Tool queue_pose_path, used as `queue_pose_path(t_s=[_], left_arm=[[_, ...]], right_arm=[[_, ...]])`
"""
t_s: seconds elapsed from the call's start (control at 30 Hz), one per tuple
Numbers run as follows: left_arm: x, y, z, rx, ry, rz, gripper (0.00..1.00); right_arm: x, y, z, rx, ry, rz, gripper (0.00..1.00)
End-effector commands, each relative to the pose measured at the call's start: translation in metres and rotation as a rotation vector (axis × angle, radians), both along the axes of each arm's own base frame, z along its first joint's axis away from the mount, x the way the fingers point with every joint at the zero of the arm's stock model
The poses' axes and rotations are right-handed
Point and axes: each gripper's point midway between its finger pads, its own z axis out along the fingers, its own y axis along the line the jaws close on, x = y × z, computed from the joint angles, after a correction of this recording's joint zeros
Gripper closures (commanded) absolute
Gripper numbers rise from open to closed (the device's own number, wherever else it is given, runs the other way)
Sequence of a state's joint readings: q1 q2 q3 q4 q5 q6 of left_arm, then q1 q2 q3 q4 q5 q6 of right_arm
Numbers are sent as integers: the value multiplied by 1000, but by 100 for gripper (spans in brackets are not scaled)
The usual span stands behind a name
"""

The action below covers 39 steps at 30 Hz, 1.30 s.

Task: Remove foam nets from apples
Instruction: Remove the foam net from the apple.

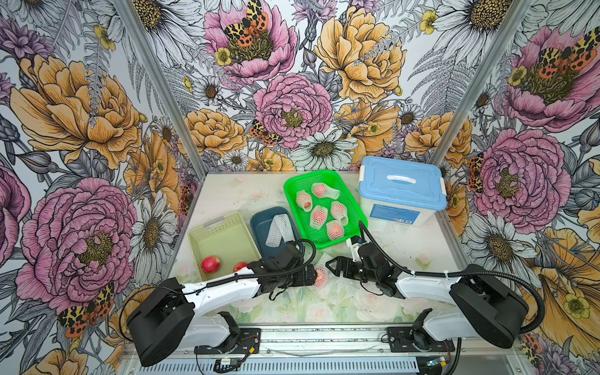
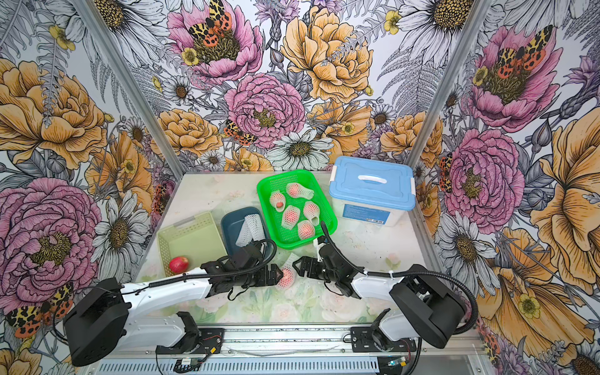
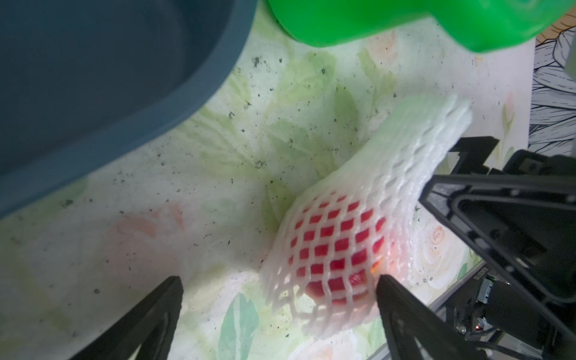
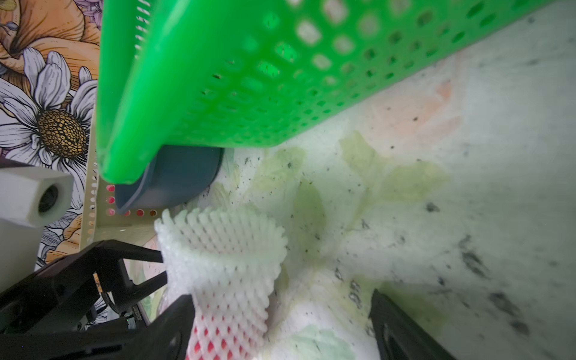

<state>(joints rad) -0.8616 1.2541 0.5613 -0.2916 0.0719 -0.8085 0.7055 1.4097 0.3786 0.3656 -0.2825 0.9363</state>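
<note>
Fingers [image 1: 336, 263] of the left gripper [image 1: 312, 276] and right gripper [image 1: 331, 268] flank a netted apple [image 1: 320, 277] on the table [image 1: 406, 256] in a top view, their spread hidden. Left wrist: fingers [image 3: 396, 305] apart, one tip seemingly touching the net [image 3: 405, 162] over the apple. Right wrist: fingers [image 4: 174, 318] apart, the net's empty end beside one.

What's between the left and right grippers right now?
One netted apple on the table, between the open left gripper and open right gripper; both top views show it.
</note>
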Motion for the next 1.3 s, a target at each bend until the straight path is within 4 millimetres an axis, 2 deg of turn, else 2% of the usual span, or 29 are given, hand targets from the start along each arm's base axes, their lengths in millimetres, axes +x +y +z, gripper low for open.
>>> queue_pose_path(t_s=[0.0,0.37,0.63,0.77,0.9,1.0,1.27], left_arm=[[3,-3,5,-4,-8,-17,1],[3,-3,1,7,2,-25,1],[2,2,6,2,-12,-24,1],[2,4,9,-4,-23,-19,1],[3,5,9,-3,-23,-15,1],[3,4,12,-10,-28,-15,1],[3,5,25,-25,-52,-23,1]], right_arm=[[9,22,23,106,-51,39,9],[4,43,30,250,-63,90,10],[10,55,18,271,-40,97,13],[3,62,18,290,-39,109,23],[-2,66,18,292,-44,116,42],[0,60,18,297,-56,83,52],[3,38,19,294,-106,-18,68]])
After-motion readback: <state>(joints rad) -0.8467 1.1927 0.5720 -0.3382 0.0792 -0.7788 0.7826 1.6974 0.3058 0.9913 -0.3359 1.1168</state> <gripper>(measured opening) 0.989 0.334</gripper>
